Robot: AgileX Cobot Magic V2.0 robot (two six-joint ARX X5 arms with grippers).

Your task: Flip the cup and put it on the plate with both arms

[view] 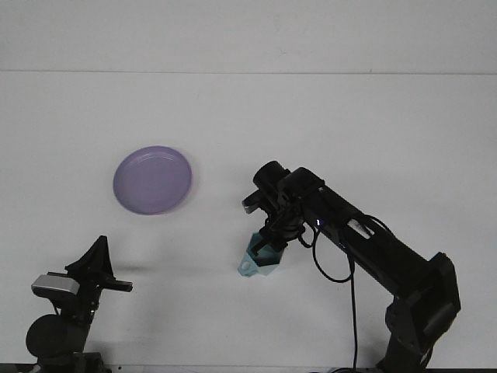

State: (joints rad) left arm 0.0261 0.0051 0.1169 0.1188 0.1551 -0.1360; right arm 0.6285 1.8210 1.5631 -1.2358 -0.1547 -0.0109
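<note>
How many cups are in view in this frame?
1. The teal cup sits at centre-right of the table, being let go by the right gripper, well apart from the purple plate. No others visible.

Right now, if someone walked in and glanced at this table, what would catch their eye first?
Probably the right arm stretched out over the middle of the white table, its right hand pointing down and letting go of a pale teal cup on the surface. Next, the purple plate, lying alone to the left and well apart from the cup. The left hand sits idle at the near left corner.
</note>
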